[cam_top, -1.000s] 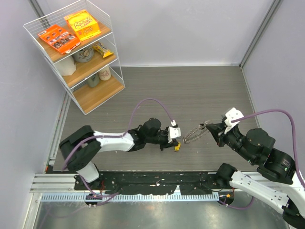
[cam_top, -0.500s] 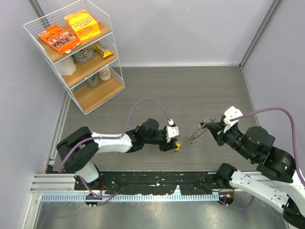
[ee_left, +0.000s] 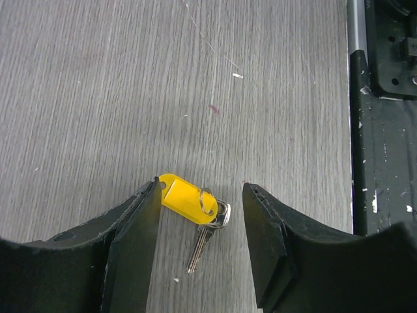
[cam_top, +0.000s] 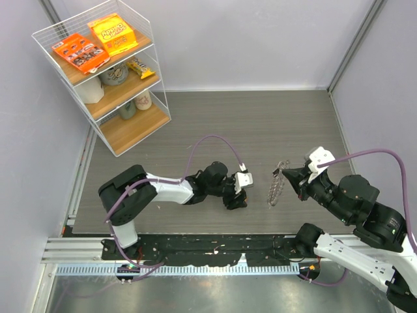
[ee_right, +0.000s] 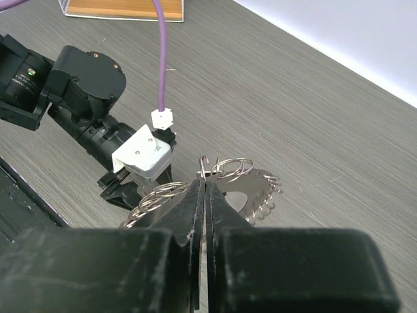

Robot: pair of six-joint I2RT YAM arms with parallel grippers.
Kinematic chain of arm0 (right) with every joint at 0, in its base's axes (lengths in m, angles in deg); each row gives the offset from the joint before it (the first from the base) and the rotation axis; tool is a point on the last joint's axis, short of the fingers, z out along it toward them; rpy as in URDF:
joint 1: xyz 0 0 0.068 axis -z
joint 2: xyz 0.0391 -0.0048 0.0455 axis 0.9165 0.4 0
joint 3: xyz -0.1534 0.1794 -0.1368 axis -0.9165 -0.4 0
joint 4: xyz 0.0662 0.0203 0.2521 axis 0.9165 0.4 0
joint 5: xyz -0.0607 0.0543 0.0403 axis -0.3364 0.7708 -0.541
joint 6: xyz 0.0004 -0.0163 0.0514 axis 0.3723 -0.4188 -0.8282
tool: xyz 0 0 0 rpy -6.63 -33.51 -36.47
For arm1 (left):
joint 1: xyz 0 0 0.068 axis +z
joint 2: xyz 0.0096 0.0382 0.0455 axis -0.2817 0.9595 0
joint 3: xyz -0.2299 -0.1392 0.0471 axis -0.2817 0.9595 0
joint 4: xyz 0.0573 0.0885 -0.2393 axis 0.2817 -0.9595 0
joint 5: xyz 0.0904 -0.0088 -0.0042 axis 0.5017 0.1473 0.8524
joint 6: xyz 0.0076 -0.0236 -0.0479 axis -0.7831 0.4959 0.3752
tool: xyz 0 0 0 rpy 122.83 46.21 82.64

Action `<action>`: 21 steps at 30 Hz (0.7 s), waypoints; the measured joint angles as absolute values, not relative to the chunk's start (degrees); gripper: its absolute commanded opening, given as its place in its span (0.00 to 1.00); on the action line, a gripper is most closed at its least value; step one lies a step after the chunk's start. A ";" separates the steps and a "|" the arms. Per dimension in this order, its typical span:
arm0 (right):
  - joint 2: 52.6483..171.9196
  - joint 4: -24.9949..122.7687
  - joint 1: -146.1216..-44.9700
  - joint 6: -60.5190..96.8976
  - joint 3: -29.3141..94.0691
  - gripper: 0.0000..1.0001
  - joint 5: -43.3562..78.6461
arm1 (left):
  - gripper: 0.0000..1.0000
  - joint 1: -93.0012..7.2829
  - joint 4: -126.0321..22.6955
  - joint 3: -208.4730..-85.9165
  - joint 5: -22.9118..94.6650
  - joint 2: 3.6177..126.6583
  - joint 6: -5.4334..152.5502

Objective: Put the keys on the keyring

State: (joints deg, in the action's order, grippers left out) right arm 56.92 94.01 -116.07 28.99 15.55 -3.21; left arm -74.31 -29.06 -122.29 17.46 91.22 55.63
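Note:
The keys (ee_left: 202,240) lie flat on the grey table, a silver blade joined by a small ring to a yellow tag (ee_left: 182,195). My left gripper (ee_left: 202,184) stands open around them, one finger on each side, the left finger next to the tag's end. In the top view the left gripper (cam_top: 236,199) covers the keys. My right gripper (cam_top: 287,175) is shut on the keyring (cam_top: 277,187), a silvery loop with a jagged rim, which hangs above the table to the right of the left gripper. In the right wrist view the keyring (ee_right: 263,190) sticks out past the pinched jaws (ee_right: 204,186).
A wire shelf rack (cam_top: 104,72) with snack boxes and jars stands at the far left. The black base rail (ee_left: 384,130) runs close beside the keys on the near side. The left arm's purple cable (cam_top: 215,140) arches over the table.
My left gripper has opened and let go of the keys, which now rest on the table. The keyring in the right gripper has swung from lying flat to hanging edge-on.

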 measured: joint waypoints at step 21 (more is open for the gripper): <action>56.28 94.07 -116.07 29.04 15.55 0.06 -2.09 | 0.47 -74.29 -28.93 -123.12 16.26 95.88 55.78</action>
State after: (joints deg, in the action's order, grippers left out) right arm 56.28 94.07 -116.07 29.04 15.55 -2.09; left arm -74.29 -28.93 -123.12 16.26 95.88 55.78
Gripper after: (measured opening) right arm 0.060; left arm 0.508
